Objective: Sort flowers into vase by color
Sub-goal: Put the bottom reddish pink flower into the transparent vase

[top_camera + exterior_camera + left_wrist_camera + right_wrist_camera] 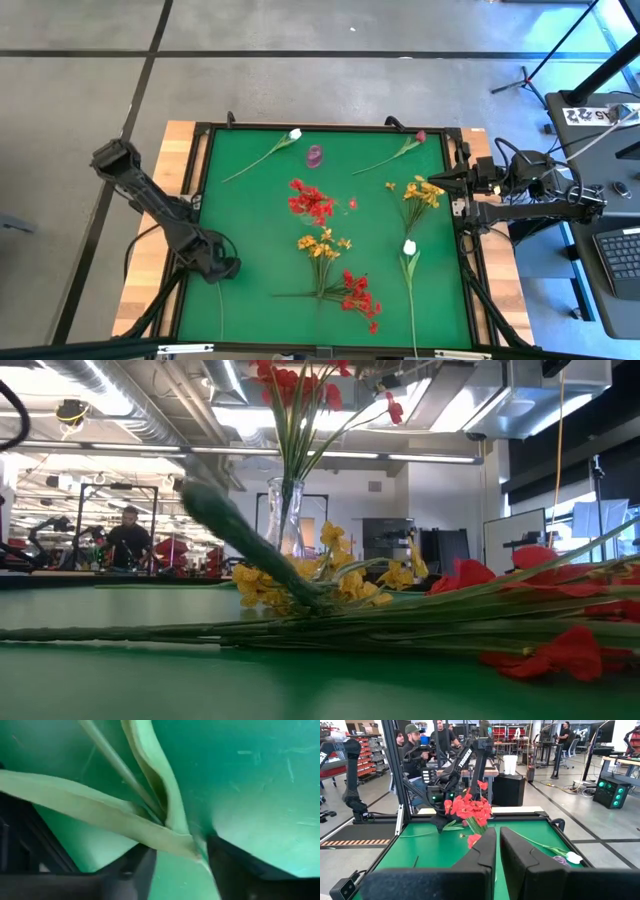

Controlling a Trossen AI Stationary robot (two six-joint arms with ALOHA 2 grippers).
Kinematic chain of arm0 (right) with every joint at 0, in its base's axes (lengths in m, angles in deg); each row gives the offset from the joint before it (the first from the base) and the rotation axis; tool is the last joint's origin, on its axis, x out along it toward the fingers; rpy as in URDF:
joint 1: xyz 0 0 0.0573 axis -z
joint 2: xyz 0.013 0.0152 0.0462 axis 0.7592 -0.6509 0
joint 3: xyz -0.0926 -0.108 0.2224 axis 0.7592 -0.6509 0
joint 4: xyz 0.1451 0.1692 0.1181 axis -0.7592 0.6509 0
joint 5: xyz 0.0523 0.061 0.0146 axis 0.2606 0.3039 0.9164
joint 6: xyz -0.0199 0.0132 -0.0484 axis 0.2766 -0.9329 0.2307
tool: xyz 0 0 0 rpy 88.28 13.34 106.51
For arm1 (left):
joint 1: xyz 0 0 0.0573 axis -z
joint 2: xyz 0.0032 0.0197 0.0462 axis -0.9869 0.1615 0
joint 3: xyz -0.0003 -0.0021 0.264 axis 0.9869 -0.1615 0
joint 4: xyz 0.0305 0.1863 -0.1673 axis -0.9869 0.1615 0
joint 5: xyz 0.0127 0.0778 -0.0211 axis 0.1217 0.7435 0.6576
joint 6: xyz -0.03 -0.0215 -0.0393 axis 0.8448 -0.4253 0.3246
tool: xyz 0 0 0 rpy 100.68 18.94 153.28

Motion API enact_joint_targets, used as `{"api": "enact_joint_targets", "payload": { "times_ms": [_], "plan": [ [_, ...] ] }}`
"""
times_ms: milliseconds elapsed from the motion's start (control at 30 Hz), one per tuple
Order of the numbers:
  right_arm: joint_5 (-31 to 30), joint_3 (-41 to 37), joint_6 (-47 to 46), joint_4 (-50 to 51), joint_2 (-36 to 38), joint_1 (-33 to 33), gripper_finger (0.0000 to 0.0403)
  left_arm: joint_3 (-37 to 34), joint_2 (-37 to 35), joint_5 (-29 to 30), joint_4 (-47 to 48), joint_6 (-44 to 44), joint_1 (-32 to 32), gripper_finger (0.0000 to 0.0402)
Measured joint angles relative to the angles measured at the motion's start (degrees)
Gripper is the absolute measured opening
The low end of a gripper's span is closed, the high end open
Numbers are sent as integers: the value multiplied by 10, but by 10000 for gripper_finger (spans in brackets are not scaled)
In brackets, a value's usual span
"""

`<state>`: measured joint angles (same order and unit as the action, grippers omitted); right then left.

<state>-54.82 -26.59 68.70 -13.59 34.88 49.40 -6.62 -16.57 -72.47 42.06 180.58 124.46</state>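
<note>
My left gripper [224,270] is low over the mat's near left part, open. Its fingers stand on either side of a thin green stem with pale leaves [172,832] that runs toward the near edge [221,310]; the flower's head is hidden. A glass vase [285,510] mid-table holds a bushy red spray [311,200] upright. Lying flat on the mat are two white buds [295,133] [409,247], a dark red bud [420,136], two yellow-orange sprays [322,245] [422,194] and a red spray [358,297]. My right gripper [497,851] is shut and waits at the right edge.
A small purple object [315,155] lies on the mat near the far white bud. A black frame [330,127] rims the green mat. People and other work tables show in the room behind. Bare mat lies left of the vase [250,215].
</note>
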Motion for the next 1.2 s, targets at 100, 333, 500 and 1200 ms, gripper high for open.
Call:
{"api": "enact_joint_targets", "payload": {
  "times_ms": [100, 333, 500, 1200],
  "plan": [
    [0, 0, 0, 0, 0, 0, 26, 5, 2, -1, 13, -38, -17, 98],
    [0, 0, 0, 0, 0, 0, 26, 41, 6, 89, 41, -141, -41, 12],
    [0, 0, 0, 0, 0, 0, 26, 129, 5, 210, 84, -253, -61, 6],
    [0, 0, 2, -5, 0, 0, 26, 451, 2, 747, -162, -1117, -94, 2]
  ]
}}
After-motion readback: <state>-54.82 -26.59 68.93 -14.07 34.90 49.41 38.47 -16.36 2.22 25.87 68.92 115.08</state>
